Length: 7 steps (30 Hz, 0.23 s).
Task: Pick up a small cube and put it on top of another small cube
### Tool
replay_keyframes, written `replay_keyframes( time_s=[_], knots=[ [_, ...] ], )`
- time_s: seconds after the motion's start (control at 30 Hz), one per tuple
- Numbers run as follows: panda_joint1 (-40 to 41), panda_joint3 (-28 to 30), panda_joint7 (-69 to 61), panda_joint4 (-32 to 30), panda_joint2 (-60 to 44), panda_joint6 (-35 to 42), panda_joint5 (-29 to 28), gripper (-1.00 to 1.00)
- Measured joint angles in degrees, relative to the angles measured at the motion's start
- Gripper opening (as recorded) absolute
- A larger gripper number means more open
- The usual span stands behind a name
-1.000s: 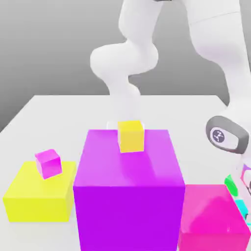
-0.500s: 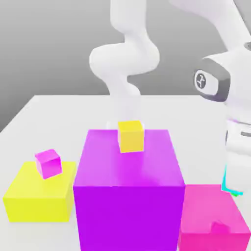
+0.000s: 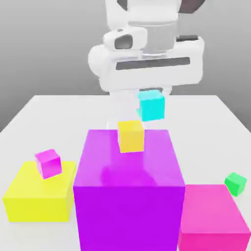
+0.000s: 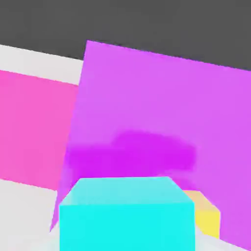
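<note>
The small cyan cube [image 3: 153, 109] hangs in the air under my gripper [image 3: 151, 98], which is shut on it. It is a little above the small yellow cube [image 3: 131, 136] and toward the exterior view's right of it, not touching. The yellow cube rests on top of the large purple block [image 3: 128, 186], near its far edge. In the hand view the cyan cube [image 4: 127, 215] sits close in front, and a corner of the yellow cube [image 4: 208, 218] peeks out beside it over the purple block's top [image 4: 162, 108].
A large yellow block [image 3: 39, 198] at the exterior view's left carries a small magenta cube [image 3: 48, 163]. A large pink block [image 3: 211, 220] stands at the right, with a small green cube [image 3: 235, 184] behind it on the white table [image 3: 59, 112].
My hand has risen from low at the exterior view's right beside the pink block and swung left, carrying the cyan cube up over the purple block. The green cube now shows on the table.
</note>
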<state>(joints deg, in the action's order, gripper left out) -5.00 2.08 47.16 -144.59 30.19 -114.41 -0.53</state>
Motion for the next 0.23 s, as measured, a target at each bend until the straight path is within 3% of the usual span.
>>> replay_keyframes(
  time_s=[0.1, 0.13, 0.23],
  knots=[
    [0.99, -0.04, 1.30, -4.17, -0.93, -5.11, -0.19, -1.00],
    [1.07, -0.01, 1.38, -5.69, -1.65, -7.32, -0.20, 1.00],
    [1.07, -0.01, 1.38, -5.69, -1.65, -7.32, -0.20, 1.00]
  ],
)
